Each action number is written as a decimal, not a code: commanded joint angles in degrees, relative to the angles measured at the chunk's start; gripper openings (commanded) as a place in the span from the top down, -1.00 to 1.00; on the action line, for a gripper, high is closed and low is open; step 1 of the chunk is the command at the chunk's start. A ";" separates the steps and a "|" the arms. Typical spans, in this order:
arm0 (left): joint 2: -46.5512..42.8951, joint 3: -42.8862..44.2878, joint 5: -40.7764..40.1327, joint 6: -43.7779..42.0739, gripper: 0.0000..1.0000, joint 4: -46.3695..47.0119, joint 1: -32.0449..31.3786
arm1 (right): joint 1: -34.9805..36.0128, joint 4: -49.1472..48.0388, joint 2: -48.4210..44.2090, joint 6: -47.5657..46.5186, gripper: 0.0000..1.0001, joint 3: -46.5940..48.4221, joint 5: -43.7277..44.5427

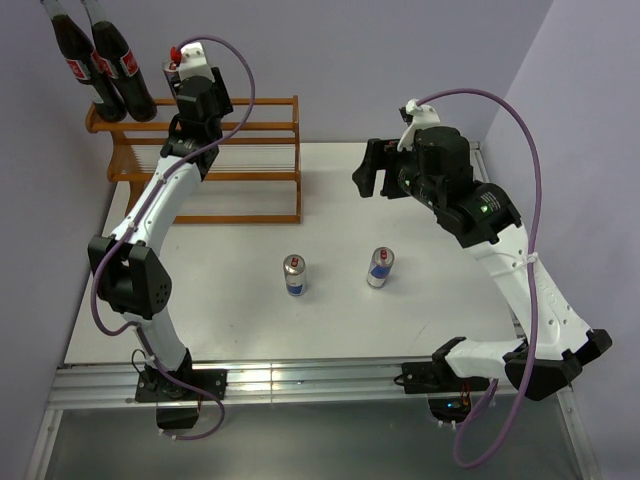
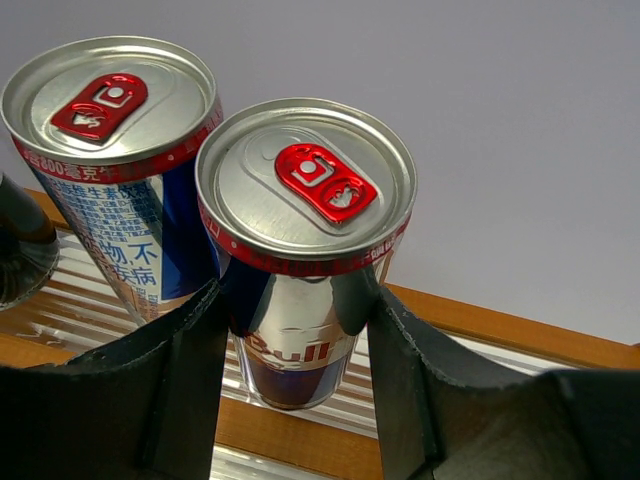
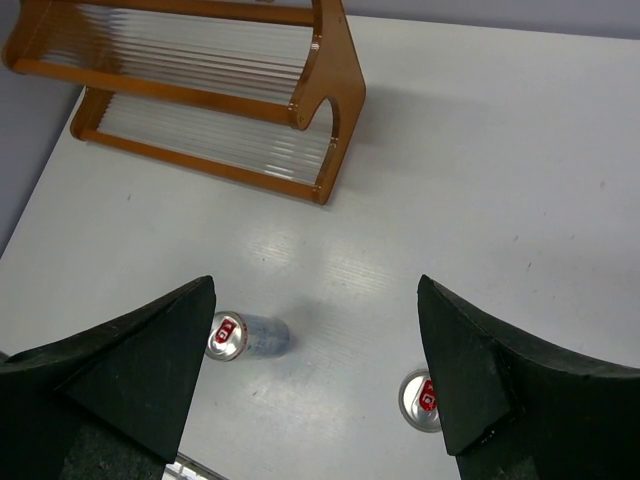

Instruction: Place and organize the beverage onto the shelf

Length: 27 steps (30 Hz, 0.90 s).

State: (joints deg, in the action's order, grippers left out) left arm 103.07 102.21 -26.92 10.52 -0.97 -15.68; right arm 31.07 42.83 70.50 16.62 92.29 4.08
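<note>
My left gripper [image 2: 296, 300] is shut on a slim blue-and-silver can [image 2: 305, 195] with a red tab, held upright over the rails of the wooden shelf [image 2: 480, 325]. I cannot tell whether its base touches the rails. A second can [image 2: 110, 110] stands close on its left, next to a dark bottle [image 2: 20, 250]. From above, two cola bottles [image 1: 105, 60] stand on the top tier of the shelf [image 1: 240, 165] with a can [image 1: 174, 66] beside them and the left gripper [image 1: 192, 95] there. Two more cans [image 1: 294, 275] [image 1: 380, 267] stand on the table. My right gripper [image 1: 368, 172] hangs open above them, holding nothing.
In the right wrist view the two table cans [image 3: 245, 335] [image 3: 420, 400] lie below the open right gripper [image 3: 315, 370], and the shelf's end panel [image 3: 325, 100] is beyond. Purple walls close the back and right. A metal rail [image 1: 300, 385] runs along the near edge.
</note>
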 commanded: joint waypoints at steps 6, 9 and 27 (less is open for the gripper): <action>-0.94 -0.26 -1.56 -1.74 0.91 6.60 0.56 | -0.40 -2.84 -1.07 -0.71 -0.77 0.52 -0.82; -0.94 -0.96 -0.69 -1.74 0.57 6.69 0.83 | -0.40 -2.84 -0.98 -0.80 -0.77 0.52 -1.09; -5.50 -4.56 3.36 0.02 -0.63 6.07 0.92 | -0.40 -3.63 -1.94 -1.50 -0.92 -3.52 0.31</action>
State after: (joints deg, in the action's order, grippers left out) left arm 102.19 98.21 -25.30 9.98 3.18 -15.07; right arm 31.07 41.25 70.17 15.81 89.80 3.22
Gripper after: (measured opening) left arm 0.810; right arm 0.952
